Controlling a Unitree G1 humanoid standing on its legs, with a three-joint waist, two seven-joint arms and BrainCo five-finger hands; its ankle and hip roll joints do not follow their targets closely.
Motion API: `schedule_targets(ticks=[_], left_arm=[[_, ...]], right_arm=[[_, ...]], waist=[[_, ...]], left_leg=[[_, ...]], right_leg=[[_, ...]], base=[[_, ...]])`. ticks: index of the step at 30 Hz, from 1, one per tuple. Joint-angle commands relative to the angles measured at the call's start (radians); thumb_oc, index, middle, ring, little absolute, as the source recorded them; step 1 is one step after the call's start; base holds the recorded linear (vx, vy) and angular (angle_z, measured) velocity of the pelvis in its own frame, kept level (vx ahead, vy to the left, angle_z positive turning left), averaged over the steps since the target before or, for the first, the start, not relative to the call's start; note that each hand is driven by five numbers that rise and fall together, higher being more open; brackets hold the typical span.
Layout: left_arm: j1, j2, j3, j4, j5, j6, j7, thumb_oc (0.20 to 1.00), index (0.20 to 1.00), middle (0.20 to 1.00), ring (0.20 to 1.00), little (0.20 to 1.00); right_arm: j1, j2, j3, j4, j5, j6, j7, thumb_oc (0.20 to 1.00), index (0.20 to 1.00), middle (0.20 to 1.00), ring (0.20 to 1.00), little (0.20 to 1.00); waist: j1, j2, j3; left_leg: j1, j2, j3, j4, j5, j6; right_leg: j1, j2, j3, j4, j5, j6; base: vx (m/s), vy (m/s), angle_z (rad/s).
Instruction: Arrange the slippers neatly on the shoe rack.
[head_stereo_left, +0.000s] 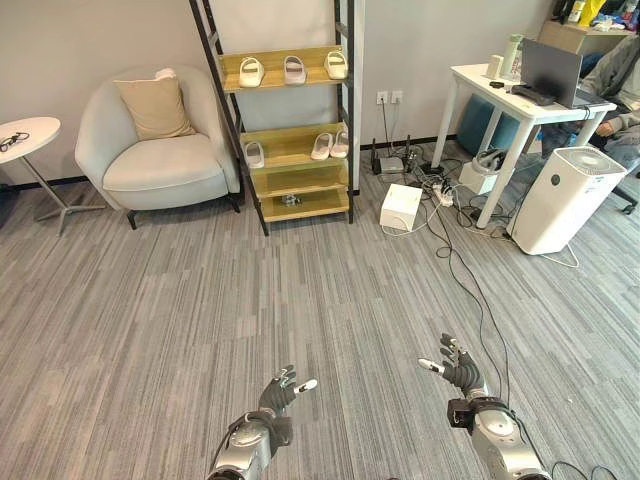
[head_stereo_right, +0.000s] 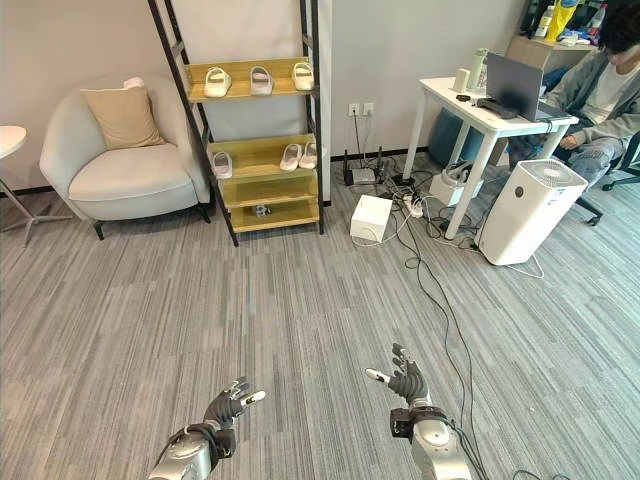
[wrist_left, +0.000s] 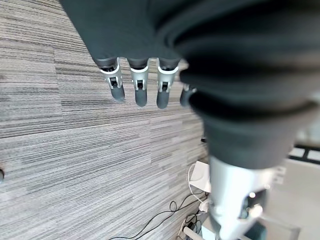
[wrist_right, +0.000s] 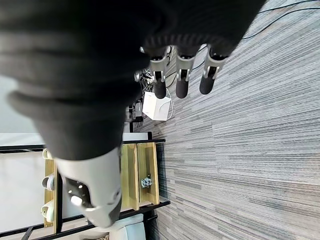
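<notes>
Plainly, the slippers (head_stereo_left: 293, 69) already sit on the shoe rack (head_stereo_left: 285, 150), well ahead of both hands across bare floor (head_stereo_left: 300, 300): three on the top shelf, three more (head_stereo_left: 322, 146) on the shelf below, one of these apart from the pair. The left hand (head_stereo_left: 281, 393) and right hand (head_stereo_left: 458, 368) hover low, fingers loosely spread, holding nothing. The rack lies straight ahead of the left hand and ahead and to the left of the right, so the left looks slightly nearer; reaching it likely means walking forward first.
</notes>
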Motion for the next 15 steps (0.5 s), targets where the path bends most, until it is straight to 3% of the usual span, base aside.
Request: schedule_targets(ticks=[1, 15], left_arm=[[-0.073, 0.010, 0.026, -0.010, -0.030, -0.041, 0.013, 1.000, 1.000, 1.000, 1.000, 1.000], [-0.066, 0.014, 0.028, -0.049, -0.039, -0.047, 0.016, 1.000, 1.000, 1.000, 1.000, 1.000]], right_arm=[[-0.030, 0.020, 0.005, 0.011, 0.036, -0.036, 0.009, 1.000, 1.000, 1.000, 1.000, 1.000], [-0.037, 0.034, 0.036, 0.035, 0.074, -0.038, 0.046, 1.000, 1.000, 1.000, 1.000, 1.000]], waist=[[-0.003, -0.043, -0.023], [0.004, -0.045, -0.021]], left_leg=[[0.008, 0.006, -0.025, -0.008, -0.019, -0.054], [0.010, 0.005, -0.031, -0.008, -0.020, -0.053]], right_leg=[[-0.018, -0.061, -0.027, -0.008, 0.023, 0.028], [-0.012, -0.061, -0.028, -0.008, 0.021, 0.029]], base=[[0.00, 0.000, 0.00], [0.00, 0.000, 0.00]])
